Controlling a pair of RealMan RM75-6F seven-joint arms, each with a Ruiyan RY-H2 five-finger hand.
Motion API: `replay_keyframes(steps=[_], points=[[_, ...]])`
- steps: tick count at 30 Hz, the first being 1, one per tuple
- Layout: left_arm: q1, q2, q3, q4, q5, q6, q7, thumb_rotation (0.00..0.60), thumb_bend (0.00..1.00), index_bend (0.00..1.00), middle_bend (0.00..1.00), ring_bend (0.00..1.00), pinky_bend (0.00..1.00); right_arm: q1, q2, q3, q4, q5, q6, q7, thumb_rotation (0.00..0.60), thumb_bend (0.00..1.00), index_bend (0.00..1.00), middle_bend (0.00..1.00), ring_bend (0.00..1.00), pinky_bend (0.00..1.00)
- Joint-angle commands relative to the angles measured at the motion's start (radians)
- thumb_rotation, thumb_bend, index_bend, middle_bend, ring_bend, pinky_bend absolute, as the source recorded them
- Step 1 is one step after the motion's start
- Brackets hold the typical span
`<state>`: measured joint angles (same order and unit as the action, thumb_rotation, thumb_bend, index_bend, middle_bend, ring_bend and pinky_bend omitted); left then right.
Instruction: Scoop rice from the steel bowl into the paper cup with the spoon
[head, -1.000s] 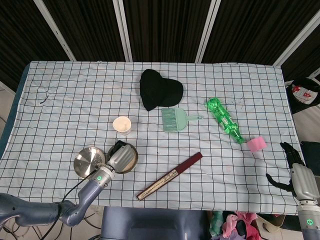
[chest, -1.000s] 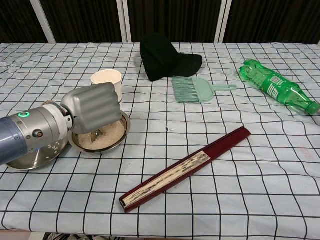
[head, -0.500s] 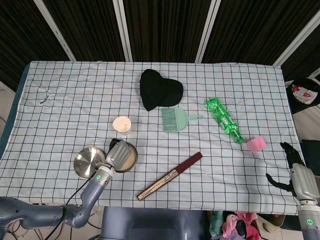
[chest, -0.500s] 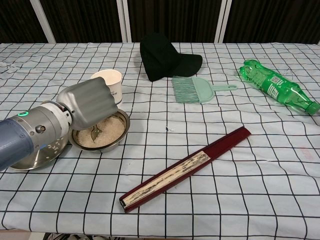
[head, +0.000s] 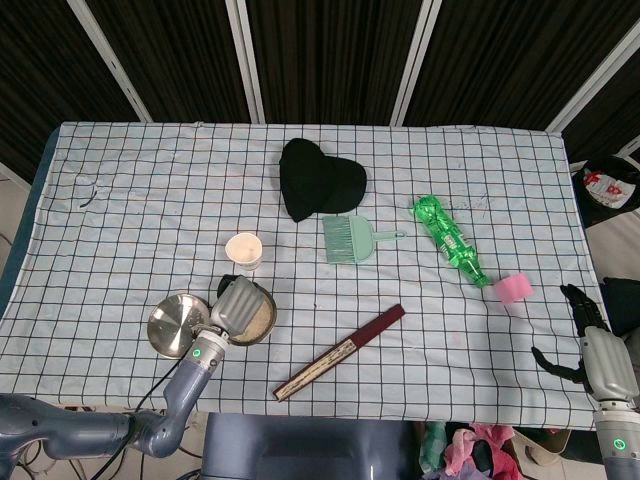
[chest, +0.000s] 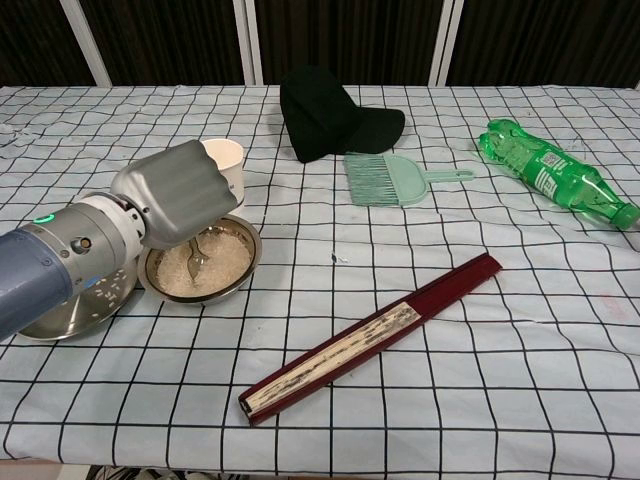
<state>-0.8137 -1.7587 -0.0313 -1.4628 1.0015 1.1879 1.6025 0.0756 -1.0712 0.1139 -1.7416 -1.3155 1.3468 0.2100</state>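
The steel bowl (chest: 247, 262) of rice stands at the front left of the table, also seen as the bowl (head: 264, 319) in the head view. My left hand (chest: 176, 193) hovers over its left side, fingers curled in a fist around the handle of a metal spoon (chest: 197, 260). The spoon's tip hangs down just above the rice or touching it. In the head view the left hand (head: 236, 303) covers much of the bowl. The paper cup (chest: 229, 162) stands upright just behind the bowl, shown as the cup (head: 244, 250) from above. My right hand (head: 589, 344) stays off the table's right edge, fingers apart, holding nothing.
A steel lid (chest: 68, 312) lies left of the bowl. A black cap (chest: 328, 112), a green dustpan brush (chest: 385, 181) and a green bottle (chest: 548, 178) lie further back. A folded fan (chest: 372, 334) lies at the front centre. A pink block (head: 513, 288) sits at the right.
My left hand has turned in place over the bowl. The spoon and more of the rice now show beneath it. The right hand has not moved.
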Motion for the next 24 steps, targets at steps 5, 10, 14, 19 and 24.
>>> replay_keyframes(steps=[5, 10, 14, 19, 24], points=[[0.006, -0.004, -0.007, -0.009, 0.0, 0.018, -0.044, 0.6, 0.48, 0.76, 1.0, 1.0, 1.0, -0.001, 0.0, -0.001, -0.001, -0.001, 0.001, 0.0, 0.6, 0.21, 0.0, 0.0, 0.0, 0.17], [0.012, -0.01, -0.015, -0.013, 0.003, 0.033, -0.079, 0.6, 0.48, 0.76, 1.0, 1.0, 1.0, -0.001, 0.0, -0.001, -0.001, -0.002, 0.002, 0.0, 0.6, 0.21, 0.0, 0.0, 0.0, 0.17], [0.018, -0.007, -0.021, -0.019, 0.006, 0.046, -0.109, 0.6, 0.48, 0.76, 1.0, 1.0, 1.0, -0.001, 0.0, -0.001, 0.0, -0.003, 0.002, 0.001, 0.6, 0.21, 0.0, 0.0, 0.0, 0.17], [0.028, 0.007, -0.027, -0.026, 0.014, 0.057, -0.157, 0.6, 0.48, 0.76, 1.0, 1.0, 1.0, -0.001, 0.0, -0.002, -0.001, -0.005, 0.002, 0.0, 0.6, 0.21, 0.0, 0.0, 0.0, 0.17], [0.036, 0.027, -0.022, -0.032, 0.027, 0.064, -0.188, 0.6, 0.48, 0.76, 1.0, 1.0, 1.0, -0.002, 0.0, -0.002, -0.001, -0.006, 0.003, 0.0, 0.6, 0.21, 0.0, 0.0, 0.0, 0.17]])
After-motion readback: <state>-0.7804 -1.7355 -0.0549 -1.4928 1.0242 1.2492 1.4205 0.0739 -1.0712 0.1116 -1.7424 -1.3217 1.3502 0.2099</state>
